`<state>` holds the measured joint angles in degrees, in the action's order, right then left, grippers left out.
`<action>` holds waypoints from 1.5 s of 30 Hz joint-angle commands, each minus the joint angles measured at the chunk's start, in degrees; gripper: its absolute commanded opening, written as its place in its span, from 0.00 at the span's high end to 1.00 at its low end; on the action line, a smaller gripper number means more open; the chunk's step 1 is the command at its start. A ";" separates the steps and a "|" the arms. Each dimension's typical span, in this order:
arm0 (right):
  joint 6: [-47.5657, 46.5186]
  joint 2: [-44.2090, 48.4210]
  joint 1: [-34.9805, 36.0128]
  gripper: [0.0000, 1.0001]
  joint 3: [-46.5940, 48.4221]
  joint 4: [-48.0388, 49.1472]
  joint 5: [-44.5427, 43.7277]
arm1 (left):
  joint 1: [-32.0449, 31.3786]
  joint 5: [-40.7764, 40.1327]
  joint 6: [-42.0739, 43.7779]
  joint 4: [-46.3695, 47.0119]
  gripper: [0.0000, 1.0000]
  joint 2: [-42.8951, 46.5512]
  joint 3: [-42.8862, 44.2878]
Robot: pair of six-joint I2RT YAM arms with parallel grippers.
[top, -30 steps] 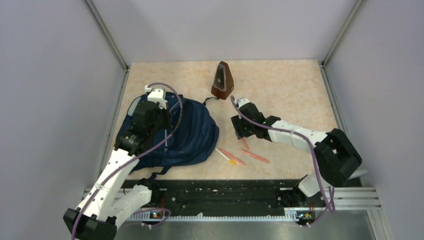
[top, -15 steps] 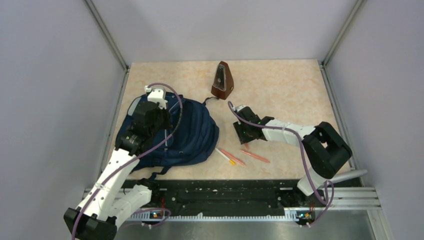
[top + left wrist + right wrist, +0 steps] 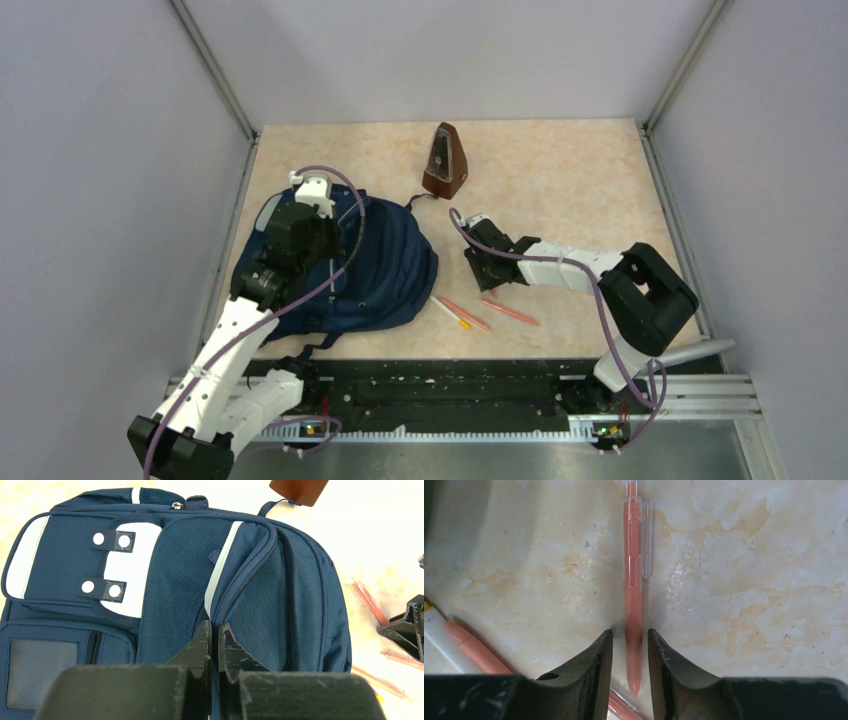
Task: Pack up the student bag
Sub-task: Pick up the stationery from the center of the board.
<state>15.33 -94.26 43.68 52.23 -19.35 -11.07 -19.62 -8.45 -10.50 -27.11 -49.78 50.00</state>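
While finding the student bag [image 3: 390,275] lying flat on the left of the tabletop [image 3: 560,180], seeing the left gripper [image 3: 214,625] over its zip seam, fingers pressed together; near its right, straddling an orange pen [image 3: 633,570] with the right gripper [image 3: 630,632], grip being impossible to tell

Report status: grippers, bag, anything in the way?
Left gripper shut on front flap edge of student bag. Right gripper straddles orange pen, jaws not quite touching. Other pens lie beside it; metronome stands clear.
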 commanded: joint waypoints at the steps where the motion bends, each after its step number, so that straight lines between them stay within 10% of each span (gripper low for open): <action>1: 1.32 -1.81 1.26 0.71 1.28 -1.77 -3.09 | 0.30 -2.63 1.25 3.64 1.00 0.26 0.70; 12: 3.11 -1.96 1.42 0.99 1.36 -1.45 -4.67 | 0.33 -3.22 1.27 3.49 1.00 0.62 0.62; 22: 3.28 5.69 -0.18 1.00 6.69 -1.36 -0.58 | 0.34 -3.71 0.86 3.67 1.00 2.01 0.19; 30: 20.49 12.23 2.39 1.00 6.98 10.72 19.59 | 0.37 -0.10 -0.33 4.43 1.00 2.69 -0.29; 45: 31.40 2.34 8.97 1.00 17.50 20.25 27.73 | 0.29 1.24 -1.19 4.61 1.00 3.03 -0.86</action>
<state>43.46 -90.26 51.64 65.14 -2.57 14.72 -19.62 -6.42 -11.68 -26.72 -48.38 48.90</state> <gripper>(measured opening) 0.029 0.027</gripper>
